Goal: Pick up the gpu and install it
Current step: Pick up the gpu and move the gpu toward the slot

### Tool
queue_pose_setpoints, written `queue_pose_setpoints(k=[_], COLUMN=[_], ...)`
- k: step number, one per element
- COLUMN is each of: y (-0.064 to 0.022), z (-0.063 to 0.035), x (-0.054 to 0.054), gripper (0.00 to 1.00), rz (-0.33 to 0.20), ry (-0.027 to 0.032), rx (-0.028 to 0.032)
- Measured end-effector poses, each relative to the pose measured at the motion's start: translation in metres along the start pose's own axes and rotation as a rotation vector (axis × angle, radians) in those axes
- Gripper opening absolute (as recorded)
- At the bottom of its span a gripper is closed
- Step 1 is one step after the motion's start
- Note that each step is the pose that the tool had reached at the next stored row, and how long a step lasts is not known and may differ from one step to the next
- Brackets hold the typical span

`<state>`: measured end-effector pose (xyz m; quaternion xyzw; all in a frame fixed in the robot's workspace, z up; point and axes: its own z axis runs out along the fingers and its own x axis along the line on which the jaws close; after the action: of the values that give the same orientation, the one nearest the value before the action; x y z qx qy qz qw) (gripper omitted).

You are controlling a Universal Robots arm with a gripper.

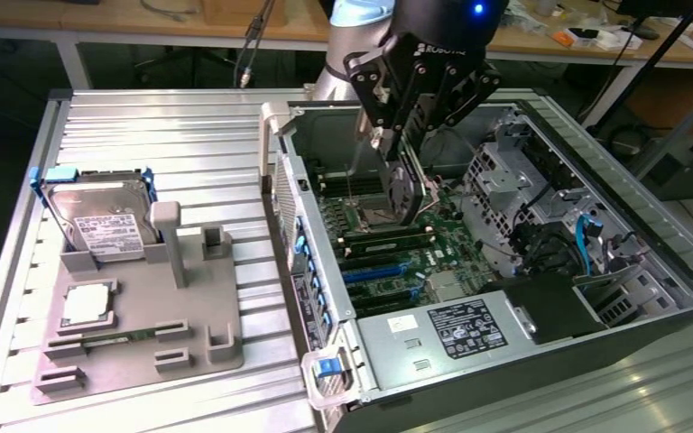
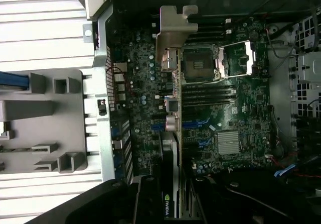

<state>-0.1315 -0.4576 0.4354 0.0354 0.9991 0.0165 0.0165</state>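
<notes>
Lying open by the worktop's [image 1: 166, 135] edge on the exterior view's right, the case [image 1: 648, 311] bares its motherboard [image 1: 377, 257]; a grey holder [image 1: 142, 334] sits near the opposite edge. Over the motherboard hangs the gripper [image 1: 402, 144] — jaws clamped on the gpu [image 1: 407, 189], held on edge. A hard drive [image 1: 106, 221] stands in the holder.

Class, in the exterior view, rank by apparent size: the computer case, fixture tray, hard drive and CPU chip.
Largest to smallest:
open black computer case
grey plastic fixture tray
silver hard drive with white label
small square silver CPU chip
</notes>
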Motion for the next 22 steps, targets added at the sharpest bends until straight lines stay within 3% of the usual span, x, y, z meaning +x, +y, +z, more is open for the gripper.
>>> queue_pose_setpoints(k=[22], y=[0.0010], z=[0.0004], x=[-0.014], gripper=[0.27], rz=[0.000], ry=[0.0001], rx=[0.0001])
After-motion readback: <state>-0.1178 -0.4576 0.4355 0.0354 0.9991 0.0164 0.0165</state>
